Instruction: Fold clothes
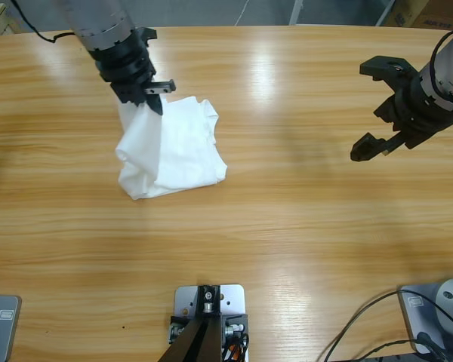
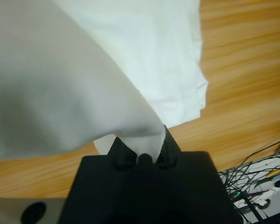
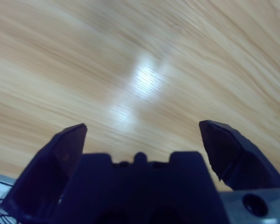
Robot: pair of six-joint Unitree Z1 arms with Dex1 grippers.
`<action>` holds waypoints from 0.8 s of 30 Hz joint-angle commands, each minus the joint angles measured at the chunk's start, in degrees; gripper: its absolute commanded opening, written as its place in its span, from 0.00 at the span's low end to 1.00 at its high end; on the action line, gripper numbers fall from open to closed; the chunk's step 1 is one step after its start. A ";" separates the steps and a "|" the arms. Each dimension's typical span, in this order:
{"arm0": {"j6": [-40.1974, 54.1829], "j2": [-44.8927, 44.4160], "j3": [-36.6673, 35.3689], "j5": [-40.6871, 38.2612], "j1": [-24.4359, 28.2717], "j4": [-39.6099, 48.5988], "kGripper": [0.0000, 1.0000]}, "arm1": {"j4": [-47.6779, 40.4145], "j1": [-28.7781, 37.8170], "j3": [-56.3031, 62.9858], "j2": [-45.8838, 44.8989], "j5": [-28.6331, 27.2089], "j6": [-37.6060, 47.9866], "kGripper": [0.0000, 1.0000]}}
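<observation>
Black left gripper clamps a crumpled white cotton T-shirt above the wooden table, while the right gripper hangs wide open, empty.

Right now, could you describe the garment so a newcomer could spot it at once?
On the long wooden table, look at its upper left part. There a crumpled white T-shirt lies bunched, one edge pinched by the left gripper. It is the only cloth there.
</observation>
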 commanded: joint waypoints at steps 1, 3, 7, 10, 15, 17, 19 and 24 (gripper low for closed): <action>-1.29 8.09 -8.52 -2.86 -2.58 3.08 0.00 | -1.11 -0.89 1.38 3.49 -0.35 -0.24 1.00; -1.41 8.90 -9.70 -3.60 -2.81 3.13 0.00 | -1.21 -0.87 1.36 3.74 -0.35 -0.24 1.00; -1.52 11.38 -13.16 -5.50 -2.89 3.13 0.00 | -1.30 -0.89 1.36 4.23 0.13 -0.24 1.00; -1.59 13.66 -16.79 -6.89 -2.88 3.71 0.00 | -1.39 -0.87 1.36 4.42 0.71 -0.24 1.00; -1.87 17.94 -24.94 -9.35 -2.93 4.99 0.00 | -1.78 -0.75 1.42 5.02 1.76 -0.24 1.00; -1.94 19.82 -30.22 -9.79 -3.09 4.98 0.17 | -2.11 -0.45 1.45 5.40 2.25 -0.24 1.00; -1.85 21.68 -36.81 -10.11 -3.44 4.98 0.97 | -2.39 -0.04 1.45 5.86 2.59 -0.24 1.00; -1.80 24.39 -47.64 -11.43 -4.41 4.98 0.97 | -2.74 0.80 1.10 6.34 3.24 -0.24 1.00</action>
